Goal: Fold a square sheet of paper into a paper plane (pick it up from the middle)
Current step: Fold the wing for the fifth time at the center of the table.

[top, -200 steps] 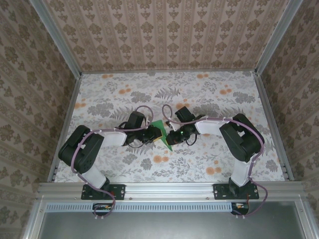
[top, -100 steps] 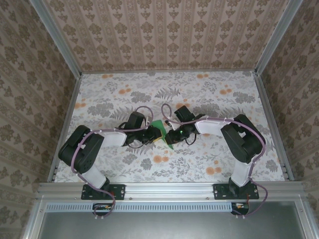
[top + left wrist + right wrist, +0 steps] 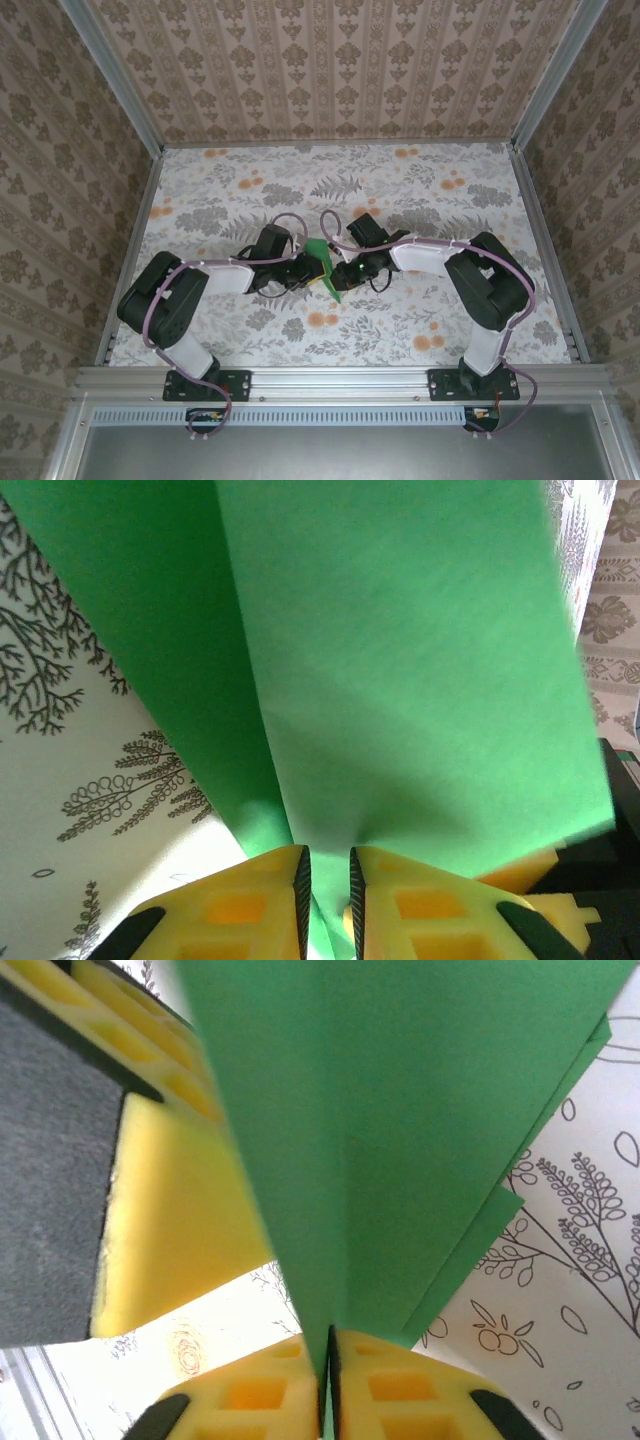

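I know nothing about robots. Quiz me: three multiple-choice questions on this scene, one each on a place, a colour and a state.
1. Where is the paper? A) between the left end effector and the right end effector B) against the far wall C) on an arm's base
2. Its colour? A) white B) green C) red
3. The right end effector is: A) wide open B) shut on nothing C) shut on the paper
Answers: 1A, the top view shows it between them; 2B, bright green throughout; 3C, its jaws are closed with paper between them.
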You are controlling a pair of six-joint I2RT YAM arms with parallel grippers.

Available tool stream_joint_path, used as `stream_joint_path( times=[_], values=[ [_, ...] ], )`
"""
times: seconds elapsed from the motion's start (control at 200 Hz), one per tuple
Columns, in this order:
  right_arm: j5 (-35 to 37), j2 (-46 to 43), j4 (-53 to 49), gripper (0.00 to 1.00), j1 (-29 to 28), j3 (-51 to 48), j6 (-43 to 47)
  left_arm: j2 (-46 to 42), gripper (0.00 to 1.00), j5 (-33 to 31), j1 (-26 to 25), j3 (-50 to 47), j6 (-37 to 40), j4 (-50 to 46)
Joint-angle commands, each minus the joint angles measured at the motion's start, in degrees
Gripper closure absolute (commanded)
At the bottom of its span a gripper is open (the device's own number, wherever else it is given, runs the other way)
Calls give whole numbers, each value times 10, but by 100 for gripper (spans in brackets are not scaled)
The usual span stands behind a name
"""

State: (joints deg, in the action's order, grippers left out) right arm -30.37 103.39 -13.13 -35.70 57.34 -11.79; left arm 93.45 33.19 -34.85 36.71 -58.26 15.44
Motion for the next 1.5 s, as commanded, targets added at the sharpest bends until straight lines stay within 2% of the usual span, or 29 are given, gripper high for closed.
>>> stream_joint_path(
  times=[0.0,0.225,0.67,1.21,1.31,1.495],
  values=[
    [3,16,-19,92,-6,18,13,-12,80,-3,-5,-8,-4,-9],
    [-10,42,-33,97,-9,35,30,-25,81,-22,-4,-16,6,-35],
    [-35,59,-36,97,-6,48,22,-23,82,-18,-3,-4,17,-20],
    [-48,90,-50,96,5,57,7,25,85,-9,-2,20,21,1],
    [-46,88,-52,94,6,57,5,29,85,-9,-1,22,21,2],
    [-37,59,-51,80,7,48,-1,24,85,-17,1,16,20,-2]
  ],
)
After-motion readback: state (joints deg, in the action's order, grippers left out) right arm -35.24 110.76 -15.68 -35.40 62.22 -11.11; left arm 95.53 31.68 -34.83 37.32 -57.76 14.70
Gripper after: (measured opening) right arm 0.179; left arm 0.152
